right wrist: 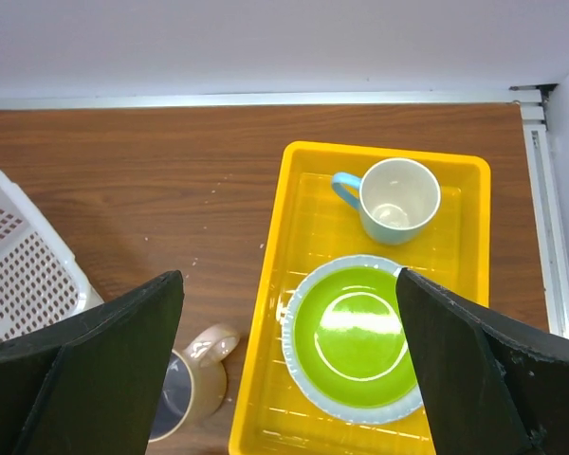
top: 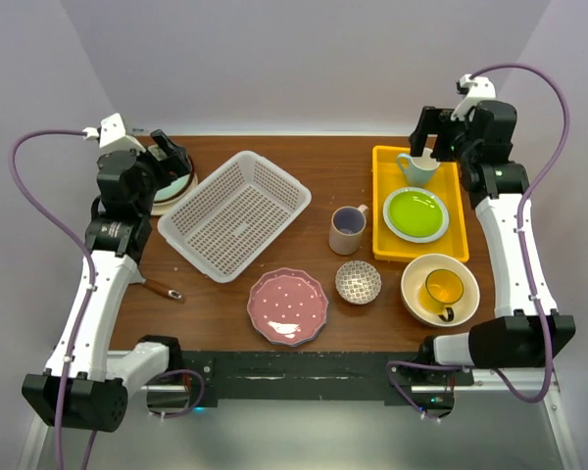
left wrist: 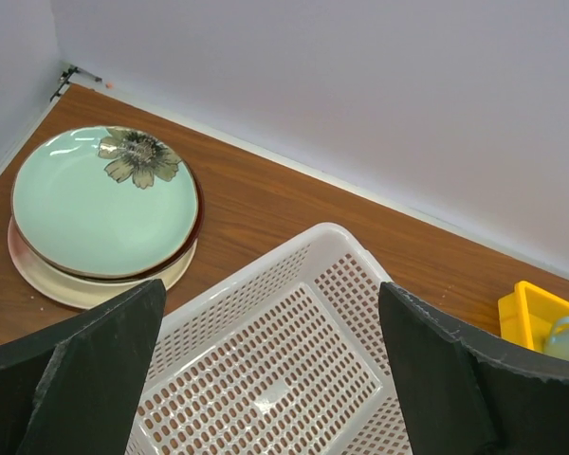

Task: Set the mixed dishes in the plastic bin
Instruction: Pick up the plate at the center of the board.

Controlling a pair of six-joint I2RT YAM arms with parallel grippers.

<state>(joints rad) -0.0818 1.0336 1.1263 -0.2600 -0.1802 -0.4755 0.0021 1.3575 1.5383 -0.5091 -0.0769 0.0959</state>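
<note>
Over the far-left plate stack (left wrist: 104, 199), the left end effector (left wrist: 270, 374) hangs with fingers spread, holding nothing. Over the far end of the yellow tray (top: 380, 211), the right end effector (right wrist: 289, 370) is likewise spread and empty.

The plastic bin (top: 233, 213) sits left of centre and contains no dishes, so no placement appears done. Left to load:
- pink dotted plate (top: 287, 305)
- patterned bowl (top: 358, 283)
- beige mug (top: 348, 230)
- cream bowl (top: 416, 269) with the yellow mug (top: 443, 291) inside
- the tray and stack items

The surface (top: 323, 166) is brown wood, enclosed by plain white walls.
</note>
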